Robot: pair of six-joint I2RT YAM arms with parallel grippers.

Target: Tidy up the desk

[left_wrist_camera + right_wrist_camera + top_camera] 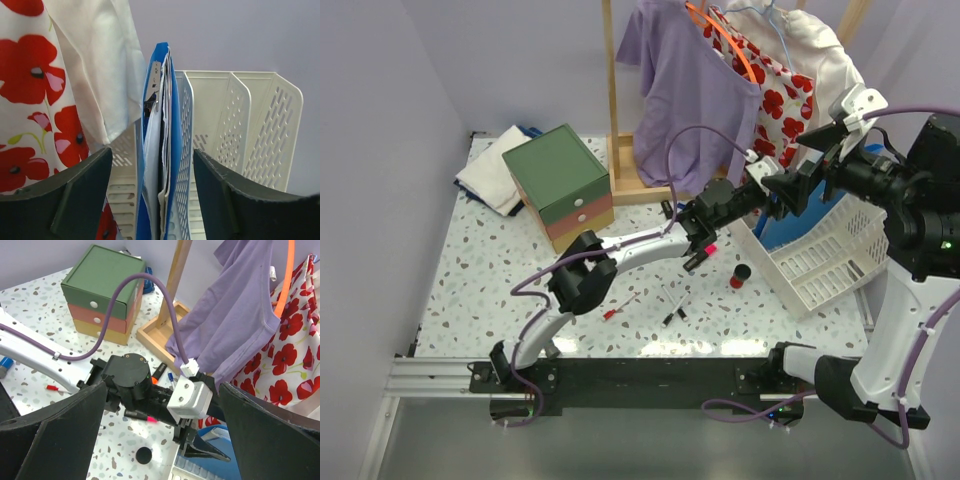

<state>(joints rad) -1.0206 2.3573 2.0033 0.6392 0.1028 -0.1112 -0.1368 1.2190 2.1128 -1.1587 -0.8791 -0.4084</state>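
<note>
The desk (490, 290) lies in front of the two arm bases. Closest to the bases are some loose writing things: a red pen (612, 313) and, near it on the right, two dark pens (672, 305). A little further right stands a small cylinder (741, 275), black with red. It is near the tray (830, 265) but apart from it. A pink-tipped marker (146, 417) shows under the left wrist; it rests on the desk.

The left arm reaches across to the tray. The left end effector (152, 157) is open, with the fingers apart and nothing between them. It points at the blue folder (172, 150), which stands upright in one slot of the tray, next to the hanging clothes. The right end effector (162, 386) hangs above the left wrist, wide open and holding nothing.

Further back, on the left side, sits a drawer box (560, 180) with a green top. Behind it, in the far corner, is a folded cloth (492, 168). A wooden rack (612, 90) at the far edge carries a purple shirt (680, 90) and other garments.

In my judgement the folder is already filed, so that part is done. The pens, the marker and the cylinder are not yet put away. I think more than half of the work is left.
</note>
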